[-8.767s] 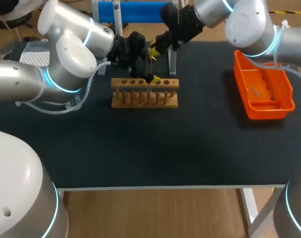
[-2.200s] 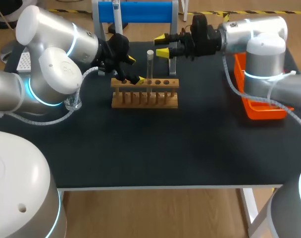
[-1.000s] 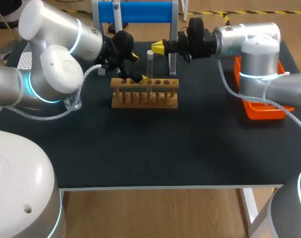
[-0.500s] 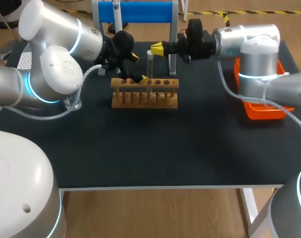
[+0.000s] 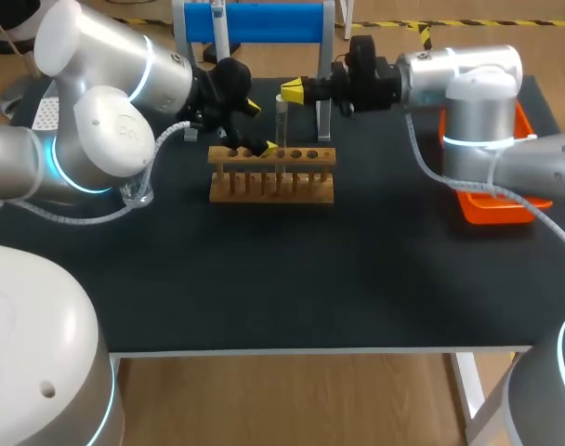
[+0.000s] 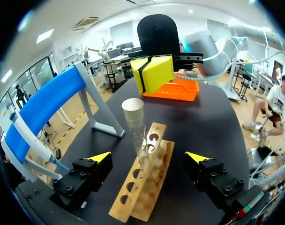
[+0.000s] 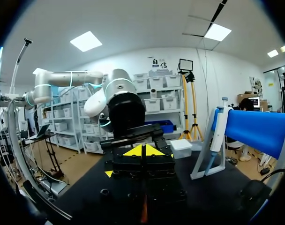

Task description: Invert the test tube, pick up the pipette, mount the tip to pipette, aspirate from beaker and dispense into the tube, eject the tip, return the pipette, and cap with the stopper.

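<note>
I found the test tube point(image 5: 282, 125) standing upright in a middle hole of the wooden rack point(image 5: 271, 177). My left gripper point(image 6: 149, 157) was spread wide, one finger on each side of the rack, grasping nothing. My right gripper point(image 5: 292, 90) was clenched empty, tips pressed together, above the rack's far side, level with the tube's top; contact could not be confirmed.

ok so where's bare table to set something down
Bare: the wide front strip of the table between the wooden rack and the near edge, and the gap between rack and orange basket. Crowded: the back, where the left gripper and right gripper sit by the test tube.
</note>
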Tool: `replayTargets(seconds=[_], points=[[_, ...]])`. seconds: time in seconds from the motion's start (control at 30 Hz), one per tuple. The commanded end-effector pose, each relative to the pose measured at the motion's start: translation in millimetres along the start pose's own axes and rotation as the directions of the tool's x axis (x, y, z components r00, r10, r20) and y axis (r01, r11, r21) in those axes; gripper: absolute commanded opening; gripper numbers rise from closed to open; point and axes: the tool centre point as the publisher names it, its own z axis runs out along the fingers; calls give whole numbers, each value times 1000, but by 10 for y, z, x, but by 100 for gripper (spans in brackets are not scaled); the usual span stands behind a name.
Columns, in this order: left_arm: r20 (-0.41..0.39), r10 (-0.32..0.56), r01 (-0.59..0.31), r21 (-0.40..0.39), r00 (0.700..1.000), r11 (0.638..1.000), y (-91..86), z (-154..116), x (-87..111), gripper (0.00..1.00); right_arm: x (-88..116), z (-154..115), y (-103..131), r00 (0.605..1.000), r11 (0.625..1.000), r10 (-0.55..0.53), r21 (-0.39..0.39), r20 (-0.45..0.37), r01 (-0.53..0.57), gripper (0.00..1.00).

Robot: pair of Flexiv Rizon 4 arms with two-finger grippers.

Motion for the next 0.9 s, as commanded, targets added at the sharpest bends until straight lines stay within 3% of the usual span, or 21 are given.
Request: replayTargets(seconds=[0.03,0.9], points=[[-2,-1,1,-4,1000,1000,-9,-1,-4,100,-34,19,-8,1000,1000,-1,6,-4,1,0],[-2,-1,1,-4,1000,1000,-9,-1,-4,100,-123,48,-109,1000,1000,8,24,14,-9,0]])
